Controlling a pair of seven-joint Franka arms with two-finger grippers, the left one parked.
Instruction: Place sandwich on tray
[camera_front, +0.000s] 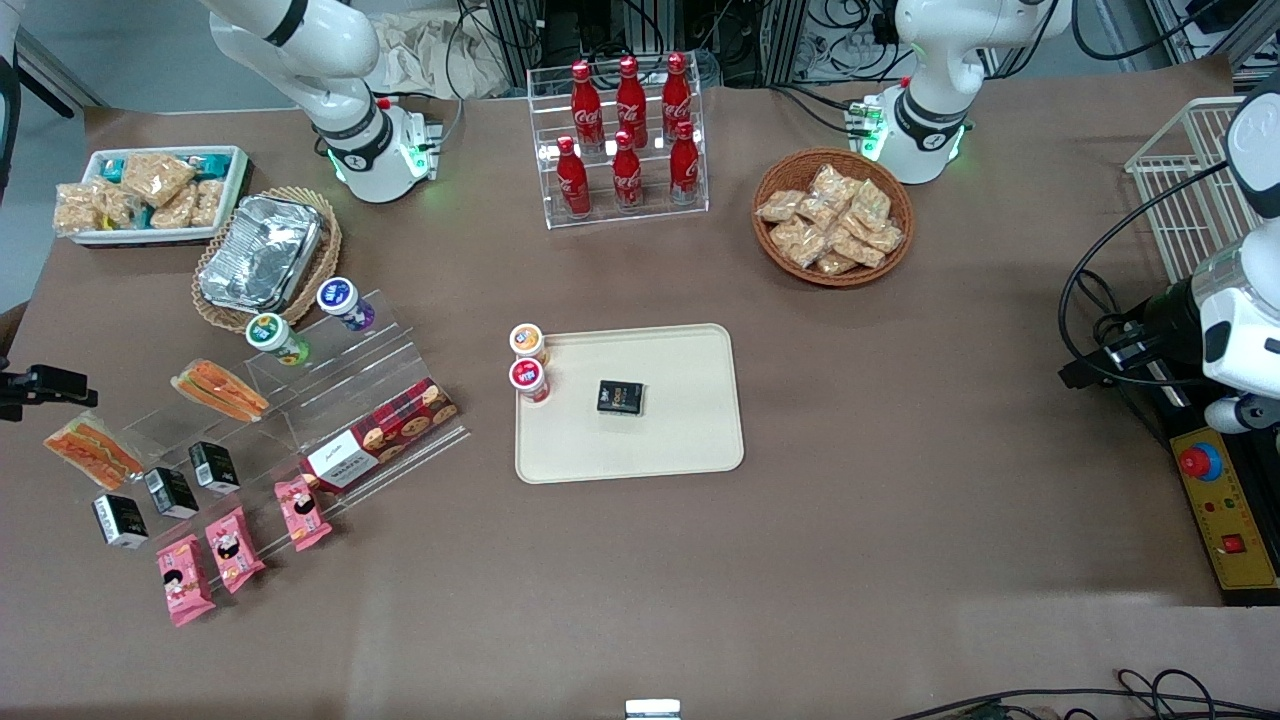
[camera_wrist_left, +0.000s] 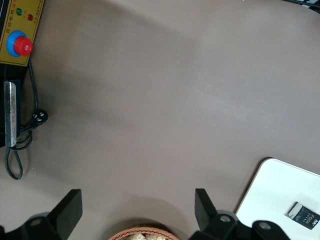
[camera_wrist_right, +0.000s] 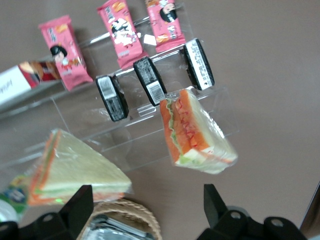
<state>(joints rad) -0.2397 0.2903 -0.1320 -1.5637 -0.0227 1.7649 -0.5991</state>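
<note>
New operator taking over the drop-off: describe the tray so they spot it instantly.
In the middle of the table, nearer the front camera than the acrylic rack of red cola bottles, lies the tray. It is the only large flat cream rectangle, holding a small black box, unlike the foil container. The gripper, fingers open, hovers above the clear snack stand at the working arm's end.

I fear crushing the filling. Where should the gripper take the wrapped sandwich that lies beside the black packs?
Probably from above, closing across the two flat bread faces of the sandwich near its thick middle. It lies with the filling edge turned upward, so the bread faces form its sides and the fingers would press on bread, not filling. The gripper, open, hangs above and beside it.
</note>
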